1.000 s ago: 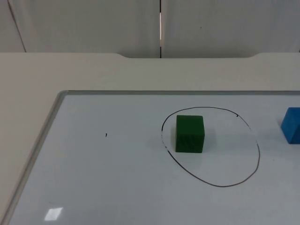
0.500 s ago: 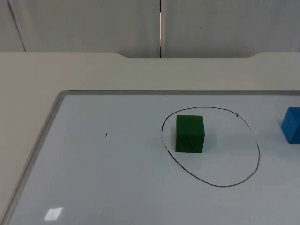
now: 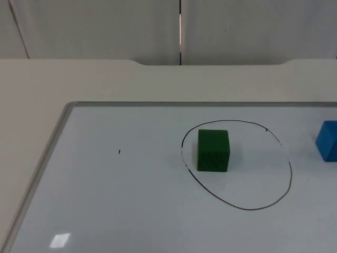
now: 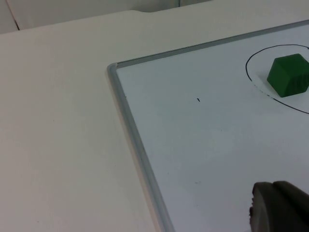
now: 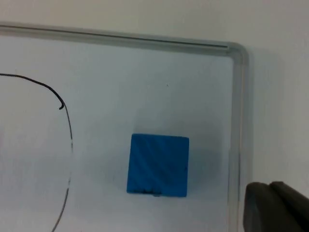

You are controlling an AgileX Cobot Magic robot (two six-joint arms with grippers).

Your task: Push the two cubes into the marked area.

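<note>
A green cube [image 3: 213, 151] stands inside the hand-drawn black circle [image 3: 247, 208] on the whiteboard, close to the circle's left side. A blue cube [image 3: 328, 140] sits outside the circle, to its right, at the picture's right edge. In the left wrist view the green cube [image 4: 288, 75] lies far ahead of my left gripper [image 4: 280, 208], which hovers over the whiteboard. In the right wrist view the blue cube [image 5: 158, 165] rests between the circle line [image 5: 67, 125] and the board's frame, a short way from my right gripper [image 5: 275, 208].
The whiteboard [image 3: 105, 200] has a raised grey frame [image 3: 47, 158] along its left and far sides. Its far right corner [image 5: 239, 53] is close to the blue cube. Bare cream table [image 3: 105, 79] surrounds the board, and the grey partition wall [image 3: 105, 26] stands behind it.
</note>
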